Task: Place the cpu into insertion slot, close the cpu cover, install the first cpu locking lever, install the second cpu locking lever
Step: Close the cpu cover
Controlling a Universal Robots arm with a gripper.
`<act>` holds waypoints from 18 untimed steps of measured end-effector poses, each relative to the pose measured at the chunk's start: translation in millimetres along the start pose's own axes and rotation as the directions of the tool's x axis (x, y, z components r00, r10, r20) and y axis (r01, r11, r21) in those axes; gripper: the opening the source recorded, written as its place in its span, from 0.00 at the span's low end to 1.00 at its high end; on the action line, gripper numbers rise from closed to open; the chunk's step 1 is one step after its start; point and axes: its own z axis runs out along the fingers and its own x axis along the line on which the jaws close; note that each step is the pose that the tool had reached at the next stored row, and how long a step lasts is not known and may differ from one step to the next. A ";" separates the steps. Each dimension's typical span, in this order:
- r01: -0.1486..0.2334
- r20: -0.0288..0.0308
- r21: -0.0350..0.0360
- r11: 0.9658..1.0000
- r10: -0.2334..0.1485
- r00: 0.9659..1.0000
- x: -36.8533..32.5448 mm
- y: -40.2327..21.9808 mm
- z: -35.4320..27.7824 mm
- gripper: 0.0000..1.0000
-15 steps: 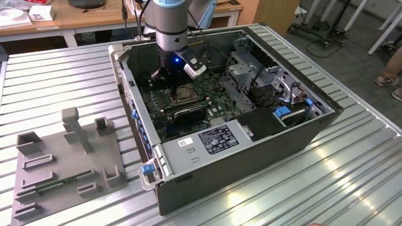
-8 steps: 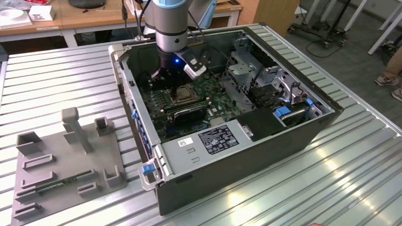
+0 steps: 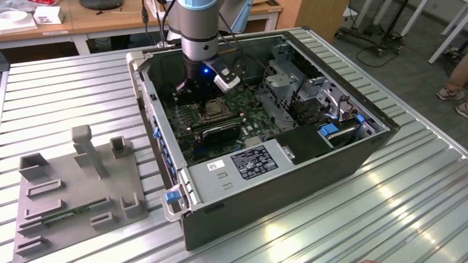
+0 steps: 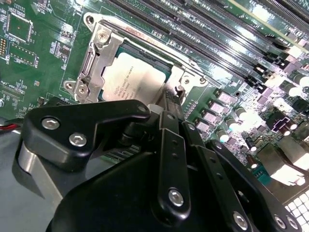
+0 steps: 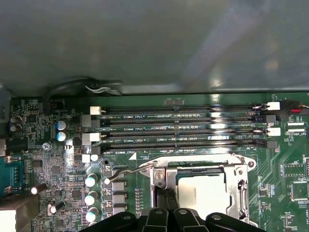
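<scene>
So the cpu [image 5: 203,193] is already sitting in its socket mid-motherboard [image 5: 53,164], right next to the memory slots [image 5: 183,125], and the cpu cover [image 5: 239,186] looks flat down over it. The gripper [image 4: 166,100] has its fingers pinched together, tips down at the cover's edge on the side facing the capacitors [image 5: 91,181]. The bit that matters imo: one locking lever [image 5: 123,173] pokes loose from that corner, roughly parallel to the memory slots, just beside the tips. Can't tell if they touch it.
</scene>
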 end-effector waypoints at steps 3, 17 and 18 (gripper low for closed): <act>0.000 0.001 -0.001 1.000 0.000 1.000 -0.2 0.2 -1.1 0.10; 0.000 0.000 0.000 1.000 0.000 1.000 -0.8 0.4 -18.4 0.10; 0.000 0.000 0.000 1.000 0.000 1.000 -0.9 0.5 -20.0 0.10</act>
